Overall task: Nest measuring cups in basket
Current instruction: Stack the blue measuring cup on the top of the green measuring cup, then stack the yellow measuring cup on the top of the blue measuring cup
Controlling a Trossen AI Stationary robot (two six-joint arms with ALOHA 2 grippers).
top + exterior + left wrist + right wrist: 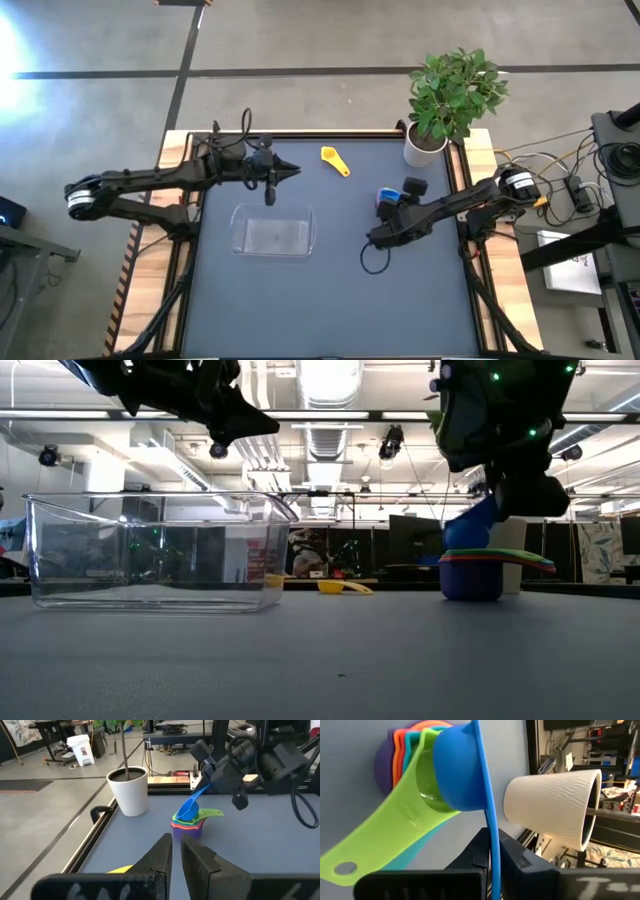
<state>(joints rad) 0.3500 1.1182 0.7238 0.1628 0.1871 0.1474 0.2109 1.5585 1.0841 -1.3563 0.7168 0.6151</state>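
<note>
— Gripping what, the right gripper (492,865)?
— Its fingers pinch the blue cup (457,775) by its flat handle, over the stack (189,824) at three o'clock from the clear basket (272,232). The left gripper (176,852) is nearly closed, empty.

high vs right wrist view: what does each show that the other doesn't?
Only high: the basket, the yellow cup lying apart near the far edge, the left gripper shut and empty above the table.

Only right wrist: the right gripper shut on the blue cup by its handle, over the green cup atop the stack.

Both: the white pot, the stack.
</note>
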